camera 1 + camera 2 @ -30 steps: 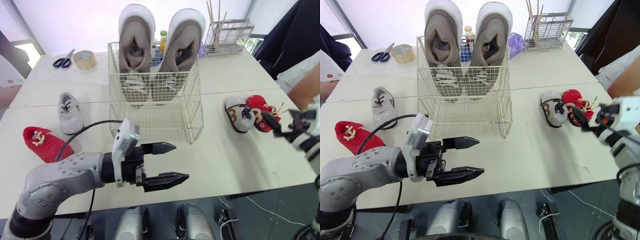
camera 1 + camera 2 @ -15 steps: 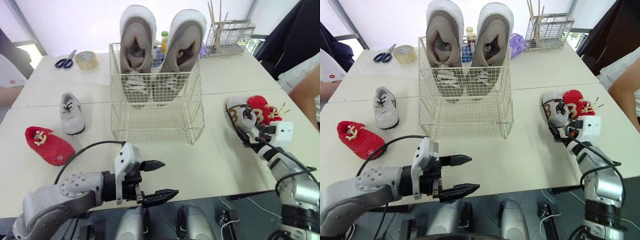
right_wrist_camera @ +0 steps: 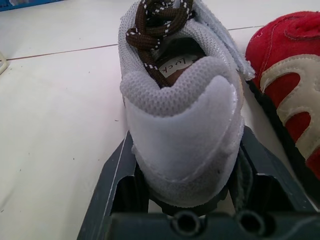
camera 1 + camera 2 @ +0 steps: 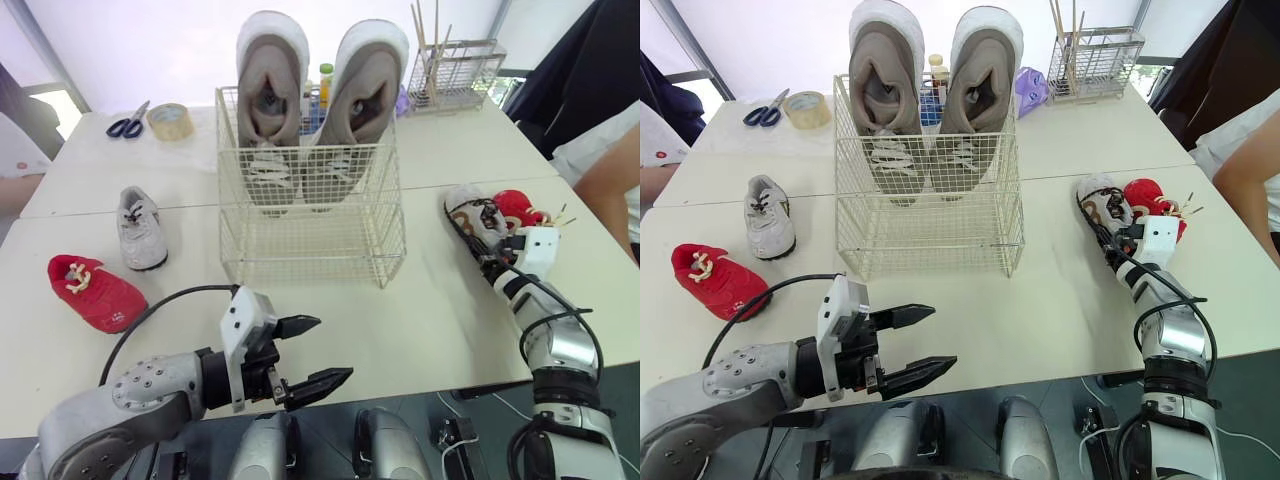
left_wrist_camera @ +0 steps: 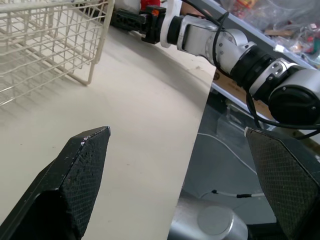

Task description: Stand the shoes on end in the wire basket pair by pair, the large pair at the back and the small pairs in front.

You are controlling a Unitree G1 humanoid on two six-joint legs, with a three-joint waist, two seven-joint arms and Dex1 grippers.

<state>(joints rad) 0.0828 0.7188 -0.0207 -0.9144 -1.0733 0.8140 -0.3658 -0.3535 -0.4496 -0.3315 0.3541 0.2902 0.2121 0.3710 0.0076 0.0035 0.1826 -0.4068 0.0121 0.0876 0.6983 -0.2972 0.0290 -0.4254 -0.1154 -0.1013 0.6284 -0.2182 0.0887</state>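
Note:
The wire basket stands mid-table with the large grey pair upright at its back. On the left lie a small grey shoe and a small red shoe. On the right, a second small grey shoe with brown laces lies beside a second red shoe. My right gripper is shut on that grey shoe at the heel, one finger against each side. My left gripper hangs open over the table's front edge, holding nothing.
Scissors and a tape roll lie at the back left. A wire rack with sticks stands back right, bottles behind the basket. A person's arm is at the right edge. Bare table lies in front of the basket.
My right arm came down to the grey shoe on the right and its fingers closed around the heel. My left arm drew back toward the front edge, still open.

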